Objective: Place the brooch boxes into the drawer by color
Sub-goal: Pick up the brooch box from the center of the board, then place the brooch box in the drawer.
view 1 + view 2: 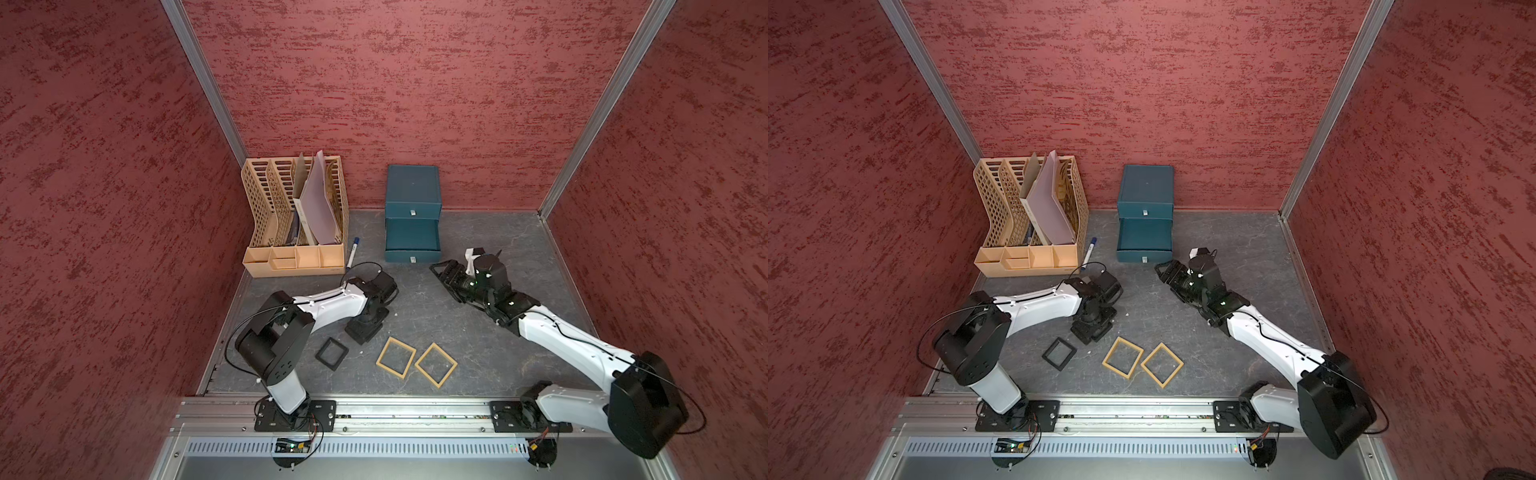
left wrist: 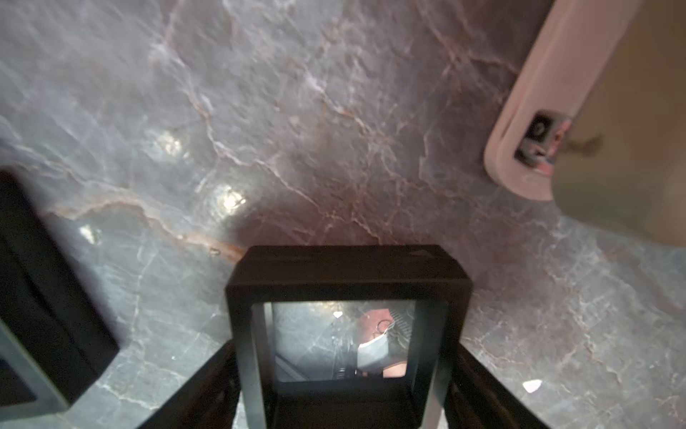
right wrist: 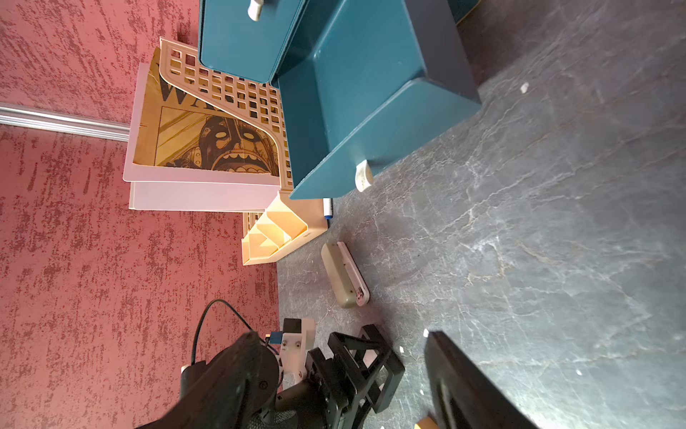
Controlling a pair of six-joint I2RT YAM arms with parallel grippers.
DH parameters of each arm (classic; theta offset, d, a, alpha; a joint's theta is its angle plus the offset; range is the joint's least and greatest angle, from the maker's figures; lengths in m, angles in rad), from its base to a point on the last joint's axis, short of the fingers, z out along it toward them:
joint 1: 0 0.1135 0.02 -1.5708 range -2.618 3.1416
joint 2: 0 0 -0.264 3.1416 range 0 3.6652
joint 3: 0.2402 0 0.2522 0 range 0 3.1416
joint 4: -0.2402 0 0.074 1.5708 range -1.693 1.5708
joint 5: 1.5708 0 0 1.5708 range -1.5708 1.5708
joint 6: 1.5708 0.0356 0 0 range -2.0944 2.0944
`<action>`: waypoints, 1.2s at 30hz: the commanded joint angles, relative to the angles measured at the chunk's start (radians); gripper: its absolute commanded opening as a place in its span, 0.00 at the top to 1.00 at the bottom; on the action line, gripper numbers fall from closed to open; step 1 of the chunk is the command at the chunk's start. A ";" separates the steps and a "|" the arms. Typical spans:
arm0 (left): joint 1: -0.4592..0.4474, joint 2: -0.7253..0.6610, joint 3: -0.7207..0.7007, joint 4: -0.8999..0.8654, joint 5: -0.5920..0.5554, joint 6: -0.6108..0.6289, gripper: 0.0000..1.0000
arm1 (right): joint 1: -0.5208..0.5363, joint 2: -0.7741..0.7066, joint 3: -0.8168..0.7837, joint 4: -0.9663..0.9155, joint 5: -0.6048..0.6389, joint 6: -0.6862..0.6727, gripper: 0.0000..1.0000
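Since the small black-rimmed square brooch box with the clear window (image 2: 347,334) sits flat on the grey marbled desk (image 1: 478,332) directly between the fingers of my left end effector (image 1: 364,332), its rims square to them, there is no long side to favour. The fingers stand apart, close against two opposite rims; whether they press on it I cannot tell. A second black-rimmed box (image 1: 331,354) lies just beside it, on the side toward my left arm's base, untouched.

What matters next, I judge, is the bearing to the dark teal three-drawer chest (image 1: 412,187). Its pulled-out drawer (image 1: 412,254) lies farther toward the back wall and off to my right, well apart from this box. My right end effector (image 1: 438,269), fingers apart and empty, is much nearer that drawer, just before its front, so my carry would have to pass beside it.
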State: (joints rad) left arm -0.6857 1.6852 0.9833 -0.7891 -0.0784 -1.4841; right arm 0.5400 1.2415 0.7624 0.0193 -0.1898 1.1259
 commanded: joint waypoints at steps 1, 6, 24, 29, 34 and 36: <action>-0.005 0.005 -0.005 0.018 -0.026 -0.005 0.21 | 0.006 -0.021 -0.011 0.029 -0.002 -0.002 0.25; -0.007 -0.008 -0.004 -0.002 -0.043 -0.002 0.30 | 0.006 -0.022 -0.012 0.033 -0.003 0.000 0.25; -0.001 -0.138 0.341 -0.148 -0.154 0.490 0.37 | 0.006 -0.089 0.005 -0.069 0.032 -0.072 0.24; 0.056 -0.041 0.571 -0.158 -0.084 0.762 0.37 | 0.006 -0.112 0.000 -0.090 0.035 -0.084 0.24; 0.120 0.102 0.792 -0.133 0.057 0.983 0.40 | 0.005 -0.129 0.004 -0.117 0.041 -0.097 0.24; 0.127 0.180 0.899 -0.168 0.074 1.047 0.42 | 0.005 -0.135 0.006 -0.123 0.042 -0.100 0.24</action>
State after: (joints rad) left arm -0.5652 1.7969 1.7943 -0.9276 -0.0727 -0.6228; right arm 0.5400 1.1263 0.7624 -0.0772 -0.1768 1.0512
